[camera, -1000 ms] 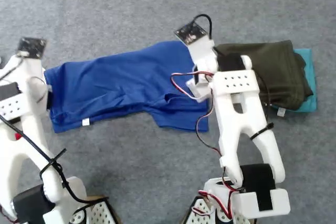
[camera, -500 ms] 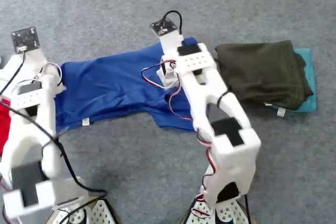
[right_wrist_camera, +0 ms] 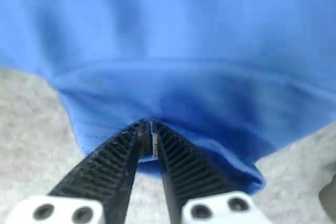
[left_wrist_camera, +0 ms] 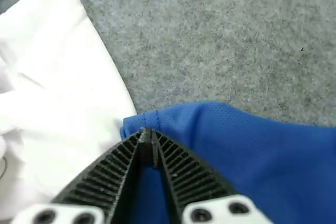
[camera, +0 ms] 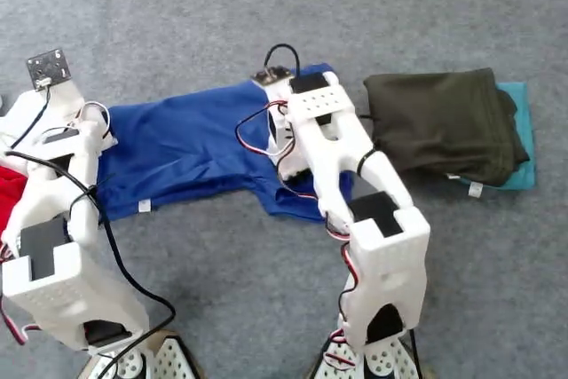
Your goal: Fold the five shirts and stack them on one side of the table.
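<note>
A: Orientation of the shirt?
B: The blue shirt (camera: 186, 153) lies mid-table, long axis side to side in the high view, its right end slightly farther back.
A: Arm poses?
B: Both arms stretch out from the near edge. The left gripper (left_wrist_camera: 147, 142) is pinched tight on the hem corner at the shirt's left end, just beside a white shirt (left_wrist_camera: 47, 93). The right gripper (right_wrist_camera: 149, 137) has its tips clamped on a fold of blue fabric at the shirt's right part, and that arm lies over the cloth.
A: Surface?
B: Grey table cover (camera: 222, 290). A folded olive shirt (camera: 444, 122) sits on a teal shirt (camera: 522, 144) at the right. A red cloth (camera: 13, 188) is at the left edge.
</note>
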### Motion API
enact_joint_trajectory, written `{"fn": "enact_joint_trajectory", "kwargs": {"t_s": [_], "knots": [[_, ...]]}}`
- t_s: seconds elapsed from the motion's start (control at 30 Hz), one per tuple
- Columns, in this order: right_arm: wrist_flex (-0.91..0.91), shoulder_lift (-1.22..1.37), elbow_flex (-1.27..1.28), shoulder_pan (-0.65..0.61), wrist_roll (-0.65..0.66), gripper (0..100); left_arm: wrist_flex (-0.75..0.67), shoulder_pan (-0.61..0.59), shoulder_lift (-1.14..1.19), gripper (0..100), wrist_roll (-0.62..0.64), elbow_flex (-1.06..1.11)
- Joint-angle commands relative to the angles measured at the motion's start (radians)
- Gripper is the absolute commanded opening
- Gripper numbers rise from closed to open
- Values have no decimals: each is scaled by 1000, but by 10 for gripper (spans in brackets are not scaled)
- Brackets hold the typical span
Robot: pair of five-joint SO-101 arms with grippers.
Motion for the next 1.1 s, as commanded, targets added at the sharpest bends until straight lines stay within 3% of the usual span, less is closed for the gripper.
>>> {"fn": "enact_joint_trajectory", "kwargs": {"t_s": [0.0,0.2,0.33,0.63,0.87,1.07], "knots": [[66,-5,-41,-17,-9,14,-12,2,0,29,-2,-51],[110,-5,24,-52,-11,14,-11,2,-2,29,-2,-51],[48,-53,137,-107,-9,14,-11,2,-2,29,-3,-51],[29,-328,76,-44,-5,14,-6,4,-5,29,-3,-51],[-209,-125,88,-54,-11,14,-6,4,-6,29,-3,-51],[-180,-10,120,-118,-9,14,-6,4,-6,29,-3,-51]]}}
